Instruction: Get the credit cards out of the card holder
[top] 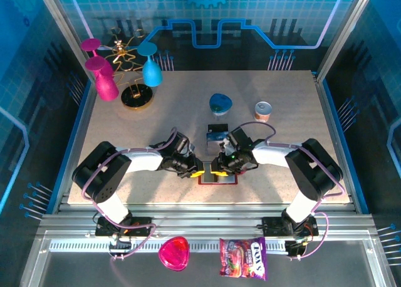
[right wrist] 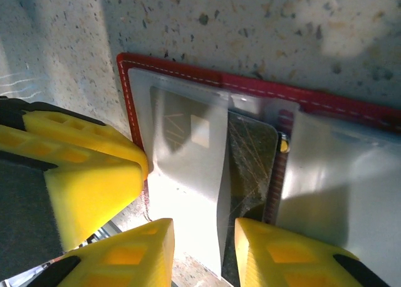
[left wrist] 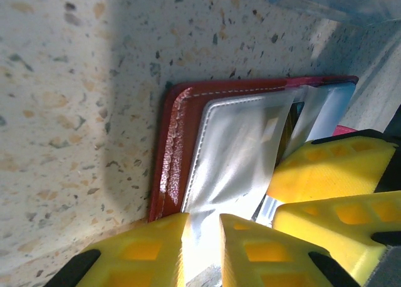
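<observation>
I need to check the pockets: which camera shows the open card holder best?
The right wrist view: the card holder lies open close up, red edge, pale pockets, a dark card between them. The left wrist view shows one corner and a pale pocket; top external shows it small, mostly hidden.

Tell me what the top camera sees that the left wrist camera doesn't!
From the top you see both whole arms, the pink heart dish, the candy bag and the tall pink vase. Up close, the left wrist camera gives the white stitching and the shiny pale pocket running between the left gripper's yellow fingers. Both have the red card holder on the speckled table.
</observation>
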Action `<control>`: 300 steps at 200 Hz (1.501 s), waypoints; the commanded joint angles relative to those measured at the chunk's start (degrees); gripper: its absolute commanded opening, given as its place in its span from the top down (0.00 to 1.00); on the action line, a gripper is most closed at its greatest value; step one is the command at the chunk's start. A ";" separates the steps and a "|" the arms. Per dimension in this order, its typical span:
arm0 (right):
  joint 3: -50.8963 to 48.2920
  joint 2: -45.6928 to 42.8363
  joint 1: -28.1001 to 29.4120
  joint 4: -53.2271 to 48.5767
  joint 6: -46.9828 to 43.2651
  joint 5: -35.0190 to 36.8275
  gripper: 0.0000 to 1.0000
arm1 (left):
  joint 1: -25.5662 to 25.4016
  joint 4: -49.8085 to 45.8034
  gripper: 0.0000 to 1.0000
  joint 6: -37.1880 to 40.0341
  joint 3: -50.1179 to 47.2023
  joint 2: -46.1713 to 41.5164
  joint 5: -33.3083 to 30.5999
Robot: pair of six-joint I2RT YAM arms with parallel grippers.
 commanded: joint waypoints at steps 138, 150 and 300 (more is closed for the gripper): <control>1.72 -2.65 0.63 -6.37 -2.89 3.89 0.68 | 0.43 -6.05 0.80 2.36 2.38 -2.18 -1.17; 1.58 -3.39 0.55 -6.36 -2.81 4.03 0.68 | 0.35 -6.88 0.80 2.76 3.16 -2.55 -1.18; -1.98 -3.56 -2.90 -2.06 -2.36 0.12 0.69 | -3.15 -9.40 0.95 3.82 7.29 2.11 -2.20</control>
